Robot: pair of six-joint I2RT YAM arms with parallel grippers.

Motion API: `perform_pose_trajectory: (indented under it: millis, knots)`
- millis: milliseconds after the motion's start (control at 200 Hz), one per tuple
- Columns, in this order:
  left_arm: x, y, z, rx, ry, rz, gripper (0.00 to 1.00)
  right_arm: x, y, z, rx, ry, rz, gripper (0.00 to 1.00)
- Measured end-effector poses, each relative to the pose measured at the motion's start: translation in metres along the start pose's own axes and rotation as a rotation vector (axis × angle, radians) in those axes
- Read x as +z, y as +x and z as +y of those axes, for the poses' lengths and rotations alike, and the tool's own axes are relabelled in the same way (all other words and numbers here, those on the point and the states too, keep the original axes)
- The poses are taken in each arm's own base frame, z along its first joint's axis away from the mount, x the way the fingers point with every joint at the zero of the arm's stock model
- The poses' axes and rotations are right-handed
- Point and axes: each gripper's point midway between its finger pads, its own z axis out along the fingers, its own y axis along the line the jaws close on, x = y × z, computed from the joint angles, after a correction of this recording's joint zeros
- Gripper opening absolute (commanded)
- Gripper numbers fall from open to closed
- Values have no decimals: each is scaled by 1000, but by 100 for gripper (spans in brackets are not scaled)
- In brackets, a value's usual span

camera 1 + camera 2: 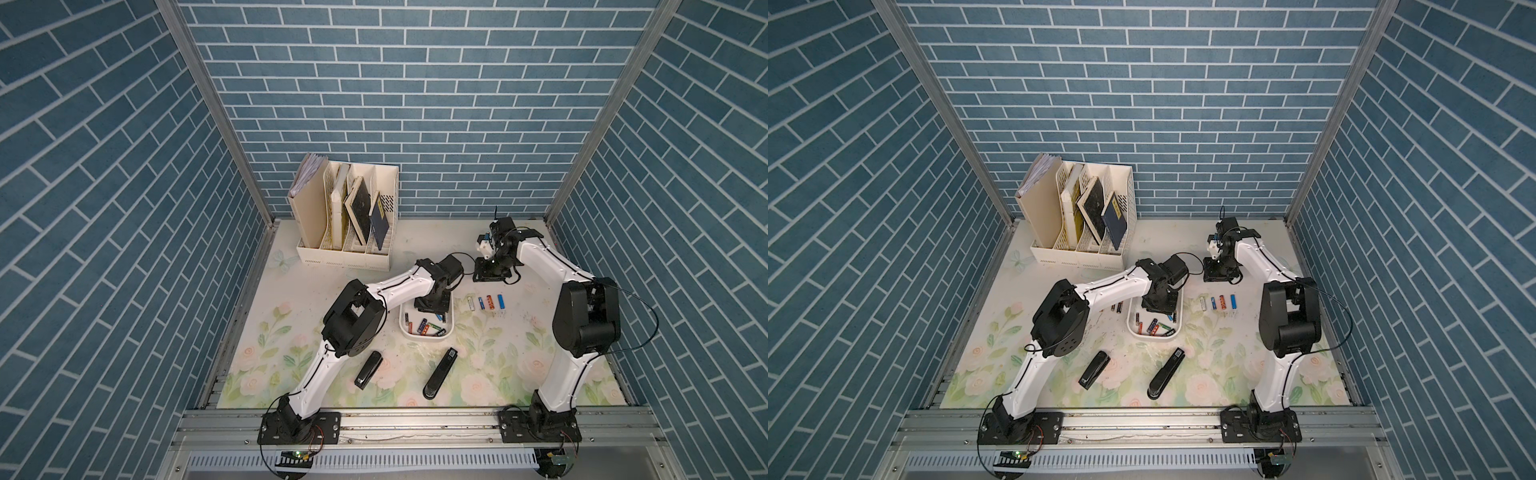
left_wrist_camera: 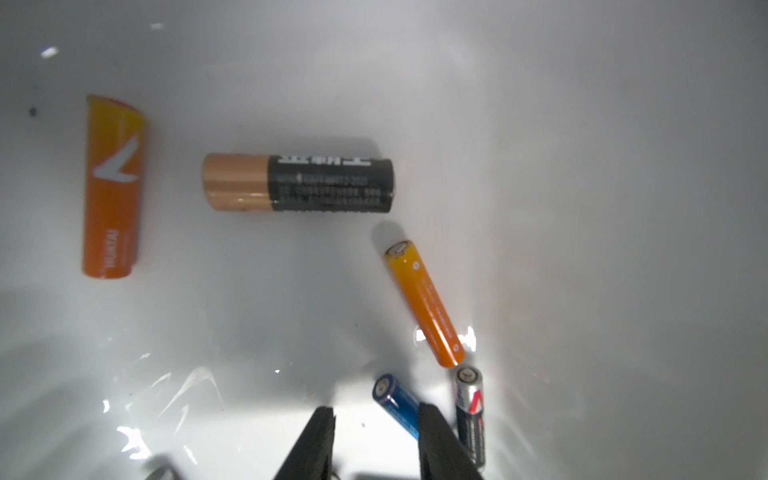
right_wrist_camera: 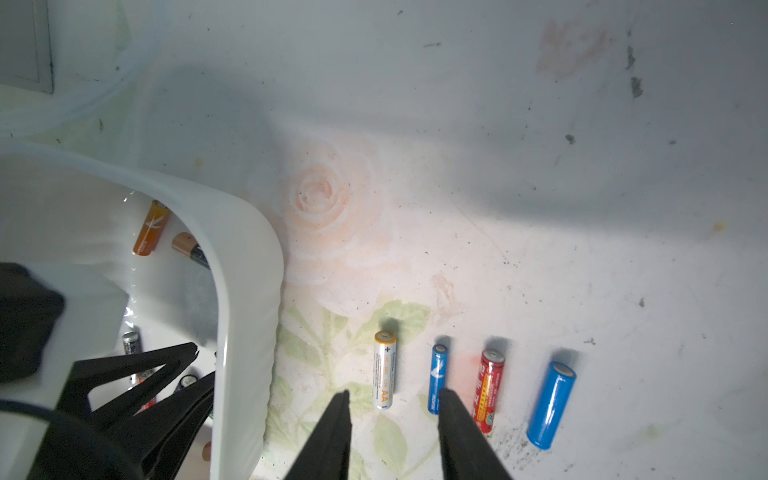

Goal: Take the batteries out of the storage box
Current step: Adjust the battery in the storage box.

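Blue brick-patterned walls close three sides of a floral-print table. A cream file organizer stands at its back left corner and two black staplers lie toward the front, so the widest free surface is at the right and the near middle. The white storage box sits mid-table with both arms converging on its far end, a crowded spot. The job looks under half done. A tidy row of batteries lies on the table just right of the box, a few more show on its other side in a top view, and a good many are left inside. The left gripper is down in the box, its jaws part-way apart and gripping nothing. A blue cell lies close against one finger, and I cannot tell if they touch. That cell and its silver-and-black neighbour lie near the curved wall, leaving little finger room there. The right gripper hangs over the row just outside the rim, partly spread and empty.
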Motion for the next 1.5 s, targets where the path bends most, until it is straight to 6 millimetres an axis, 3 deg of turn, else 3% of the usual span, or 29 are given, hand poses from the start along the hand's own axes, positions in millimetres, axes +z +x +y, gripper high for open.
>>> perform_pose_trajectory:
  millis: [605, 1100, 1500]
  knots:
    - [8, 1, -3, -46, 12, -61, 47, 0, 0, 1, 0, -6, 1, 38]
    - [8, -3, 0, -64, 4, -94, 23, 0, 0, 1, 0, -8, 0, 38]
    - [7, -6, 12, -54, -25, -84, 19, 1, 2, 1, 1, -7, 5, 38]
